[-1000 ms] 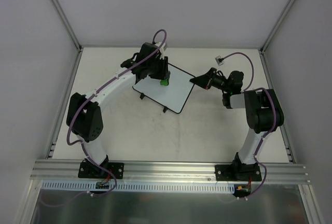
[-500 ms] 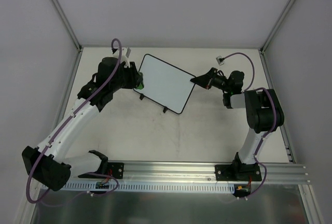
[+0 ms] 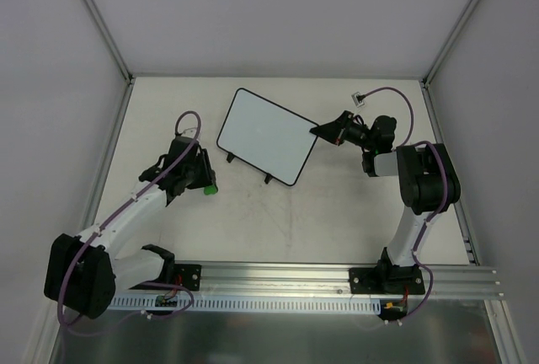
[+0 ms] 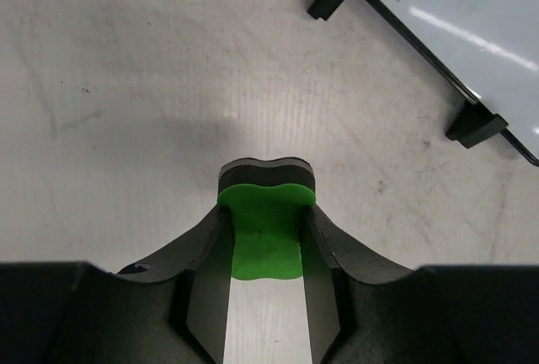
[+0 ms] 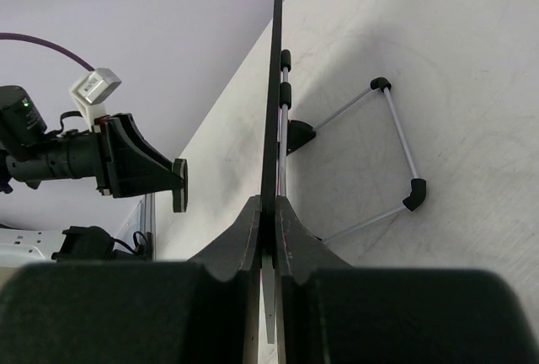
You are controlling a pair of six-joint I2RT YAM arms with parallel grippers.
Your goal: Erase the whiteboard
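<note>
The whiteboard (image 3: 265, 135) is a white board with a thin black frame and two small black feet, angled at the table's middle back. Its surface looks blank. My right gripper (image 3: 318, 131) is shut on the board's right edge; in the right wrist view the board (image 5: 277, 61) shows edge-on between the jaws (image 5: 271, 212). My left gripper (image 3: 205, 185) is shut on the small green eraser (image 3: 207, 188) to the left of the board and in front of it. In the left wrist view the eraser (image 4: 266, 229) sits between the jaws, with the board's corner (image 4: 472, 18) at top right.
A grey wire stand (image 5: 396, 153) lies under the board in the right wrist view. The right arm's small white wrist camera, on a purple cable, is at the back right. The left arm (image 3: 126, 212) stretches along the table's left side. Grey walls enclose the table.
My left gripper has carried the eraser off the board's surface, left and then toward the front, down near the table. The right gripper and the board have stayed still.
</note>
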